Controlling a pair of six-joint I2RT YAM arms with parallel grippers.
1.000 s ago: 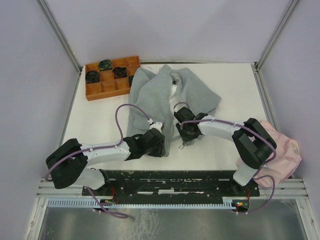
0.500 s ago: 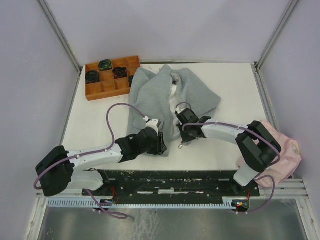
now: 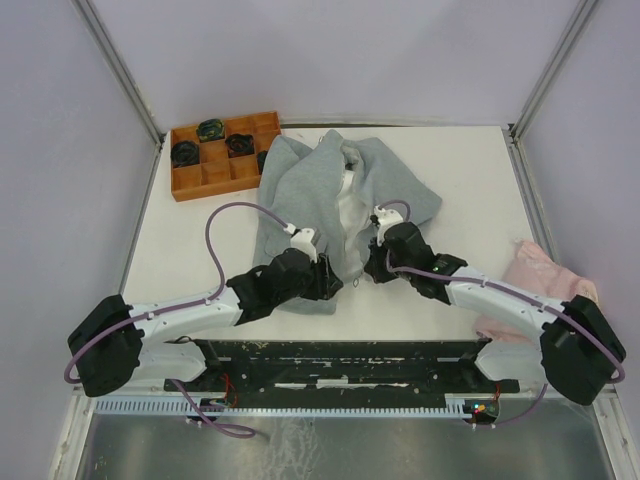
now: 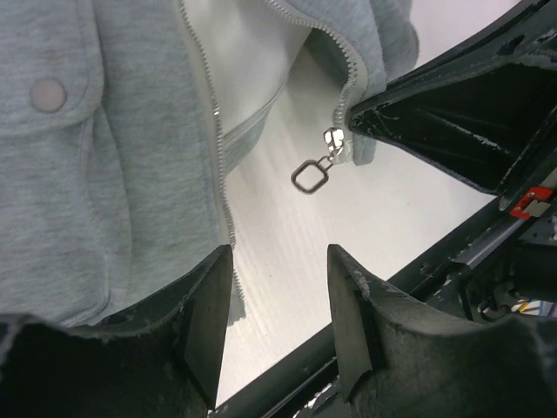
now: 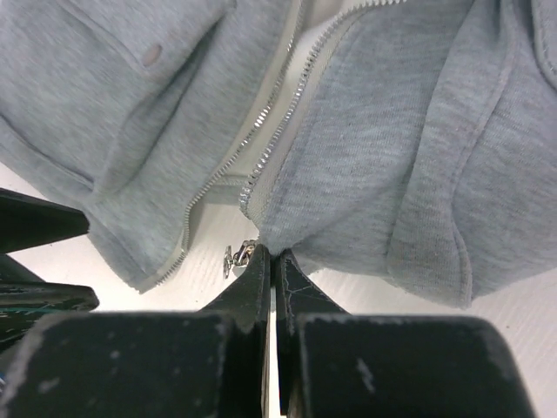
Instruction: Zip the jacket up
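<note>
My right end effector (image 5: 271, 254) is clamping shut on the jacket (image 3: 310, 190), pinching the bottom corner of one front panel right beside the zipper pull (image 4: 309, 176). My left end effector (image 4: 278, 261) is hovering with jaws apart over the other panel's hem, gripping nothing. Jacket is lying unzipped mid-surface (image 3: 190, 250), top toward the far edge, hem toward the near edge, white lining showing. Orange tray (image 3: 215, 191) is sitting at the far left corner, pink cloth (image 3: 545, 275) at the right edge.
</note>
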